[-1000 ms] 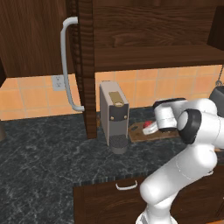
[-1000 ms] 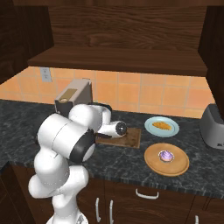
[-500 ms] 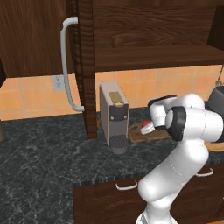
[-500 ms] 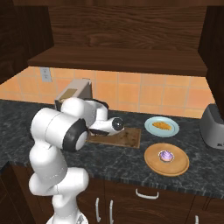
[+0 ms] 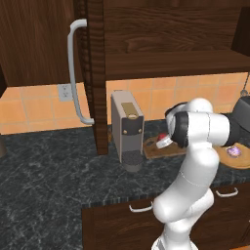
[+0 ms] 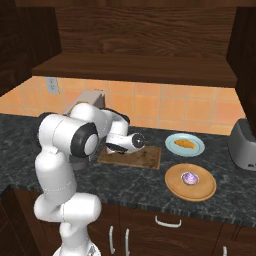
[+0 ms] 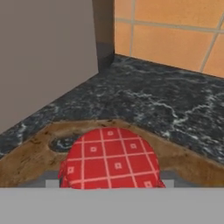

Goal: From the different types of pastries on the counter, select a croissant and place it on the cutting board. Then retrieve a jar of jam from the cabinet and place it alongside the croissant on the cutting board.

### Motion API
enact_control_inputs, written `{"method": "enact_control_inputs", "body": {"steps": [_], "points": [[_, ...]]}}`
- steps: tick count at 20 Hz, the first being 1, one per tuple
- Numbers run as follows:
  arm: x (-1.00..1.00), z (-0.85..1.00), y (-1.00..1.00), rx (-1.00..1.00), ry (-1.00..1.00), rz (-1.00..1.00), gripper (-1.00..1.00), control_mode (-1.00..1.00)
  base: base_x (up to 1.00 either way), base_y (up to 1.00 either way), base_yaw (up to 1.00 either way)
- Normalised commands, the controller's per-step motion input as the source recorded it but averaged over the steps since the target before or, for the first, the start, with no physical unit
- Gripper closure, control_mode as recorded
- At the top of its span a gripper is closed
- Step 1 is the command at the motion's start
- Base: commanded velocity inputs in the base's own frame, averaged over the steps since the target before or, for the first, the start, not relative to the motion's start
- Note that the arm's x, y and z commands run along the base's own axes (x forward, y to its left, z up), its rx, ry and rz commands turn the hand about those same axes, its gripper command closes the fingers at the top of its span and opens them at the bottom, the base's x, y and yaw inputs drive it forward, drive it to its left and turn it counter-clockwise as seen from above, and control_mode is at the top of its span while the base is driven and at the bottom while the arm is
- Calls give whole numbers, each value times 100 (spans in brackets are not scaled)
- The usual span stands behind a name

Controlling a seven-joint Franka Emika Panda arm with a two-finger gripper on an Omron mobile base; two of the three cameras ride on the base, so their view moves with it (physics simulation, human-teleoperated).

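Jar of jam (image 7: 111,158): small, round, red checked cloth top, down over brown wooden cutting board (image 6: 145,159) at end with dark hole. Can't tell if it touches board. Gripper (image 5: 164,142) right at jar; fingers hidden, can't tell if squeezing it. Board flat on black shiny stone counter (image 5: 53,171) with grey veins, next to boxy grey coffee machine (image 5: 127,129). Yellow-orange croissant (image 6: 184,144) on round pale blue plate (image 6: 172,139), not on board. Purplish pastry (image 6: 189,177) on round tan plate (image 6: 176,186). Cabinet (image 5: 36,39) dark wood grain, curved grey bar handle (image 5: 74,73).
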Motion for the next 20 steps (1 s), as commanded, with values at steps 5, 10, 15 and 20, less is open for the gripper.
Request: {"method": "enact_control_inputs", "body": {"steps": [5,10,15,20], "points": [[0,-38,0,0,0,2,100,-100,0,0,0],[-21,-9,0,0,0,2,-100,-100,0,0,0],[-38,0,0,0,-1,4,-100,-100,0,0,0],[-55,0,0,0,-3,3,-100,-100,0,0,0]]}}
